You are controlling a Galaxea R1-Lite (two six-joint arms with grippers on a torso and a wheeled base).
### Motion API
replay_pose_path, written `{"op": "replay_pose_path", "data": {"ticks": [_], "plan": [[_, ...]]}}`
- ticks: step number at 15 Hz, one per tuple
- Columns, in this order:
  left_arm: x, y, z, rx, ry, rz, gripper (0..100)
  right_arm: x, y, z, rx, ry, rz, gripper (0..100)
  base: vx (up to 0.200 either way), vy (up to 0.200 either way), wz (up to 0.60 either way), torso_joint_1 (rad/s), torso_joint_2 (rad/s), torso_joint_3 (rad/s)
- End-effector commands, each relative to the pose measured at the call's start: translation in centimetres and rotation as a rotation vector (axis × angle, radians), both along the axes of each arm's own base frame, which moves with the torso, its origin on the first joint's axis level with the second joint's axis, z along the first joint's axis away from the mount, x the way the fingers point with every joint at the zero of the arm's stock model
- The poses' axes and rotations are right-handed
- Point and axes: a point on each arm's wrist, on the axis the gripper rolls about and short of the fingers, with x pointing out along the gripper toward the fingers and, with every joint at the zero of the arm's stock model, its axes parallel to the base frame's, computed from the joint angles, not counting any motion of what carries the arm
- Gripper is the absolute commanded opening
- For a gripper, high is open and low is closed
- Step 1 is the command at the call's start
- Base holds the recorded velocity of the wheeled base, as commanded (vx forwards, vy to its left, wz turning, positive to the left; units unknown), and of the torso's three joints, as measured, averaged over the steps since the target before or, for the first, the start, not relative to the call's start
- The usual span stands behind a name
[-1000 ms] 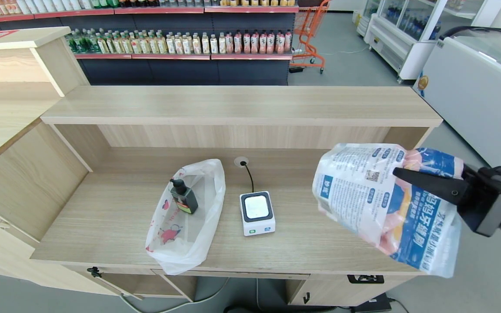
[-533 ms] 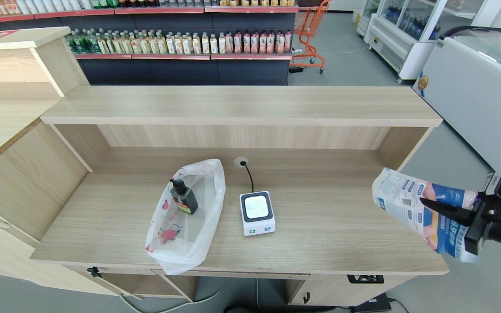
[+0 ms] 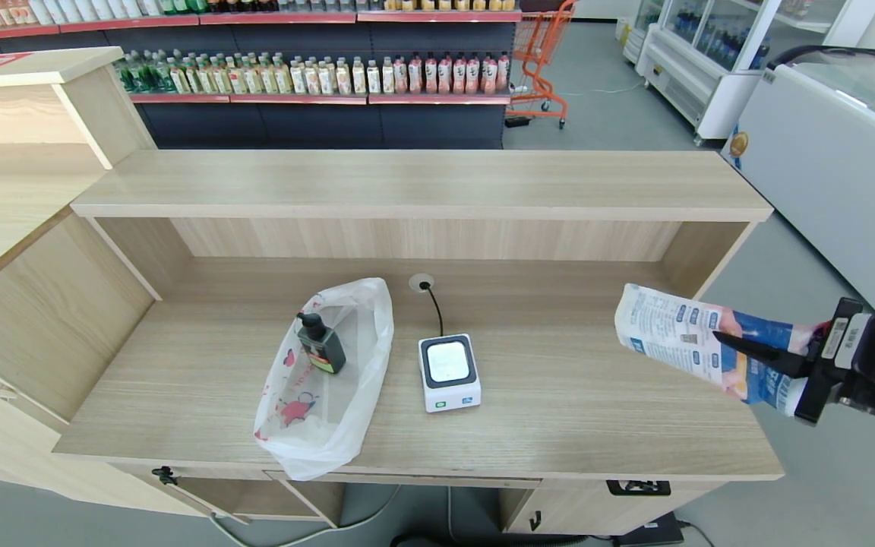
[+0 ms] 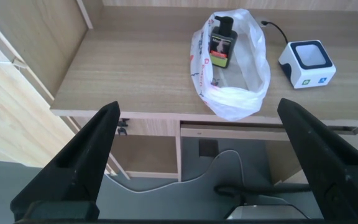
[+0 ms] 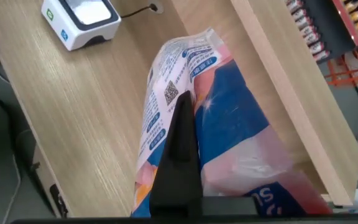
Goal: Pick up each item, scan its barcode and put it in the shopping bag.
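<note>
A blue and white food pouch [image 3: 677, 332] hangs tilted over the counter's right end, and my right gripper [image 3: 726, 343] is shut on it. In the right wrist view the pouch [image 5: 229, 124] shows its printed code side, with one black finger [image 5: 182, 143] lying across it. The white scanner [image 3: 449, 371] sits mid-counter, left of the pouch. The white plastic shopping bag [image 3: 308, 410] lies open further left with a dark pump bottle [image 3: 321, 346] inside. My left gripper [image 4: 199, 106] stands open and holds nothing, high at the front of the counter, facing the shopping bag [image 4: 232, 96].
The wooden counter [image 3: 559, 410] has a raised ledge [image 3: 422, 182] along its back and side walls at both ends. A black cable [image 3: 434, 304] runs from the scanner to a hole at the back. Bare counter lies between scanner and pouch.
My right gripper dropped lower and pulled back to the right with the pouch, then came a little leftward over the counter's right end. The pouch now is turned more on edge.
</note>
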Motion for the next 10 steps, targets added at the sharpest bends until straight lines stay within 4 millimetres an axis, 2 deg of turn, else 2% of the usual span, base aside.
{"op": "replay_pose_path", "data": {"ticks": [1,5,10], "plan": [[0.0,0.0,0.0,0.000,0.000,0.002,100,0.4,0.4,-0.4,-0.010,0.004,0.033,0,0.000,0.000,0.00,0.000,0.00,0.000],[0.0,0.0,0.0,0.003,0.000,0.000,100,0.4,1.4,-0.5,-0.054,-0.033,0.097,0,0.000,0.000,0.00,0.000,0.00,0.000],[0.0,0.0,0.0,-0.008,-0.002,0.000,100,0.1,1.7,-0.8,-0.048,-0.022,0.132,0,0.000,0.000,0.00,0.000,0.00,0.000]]}}
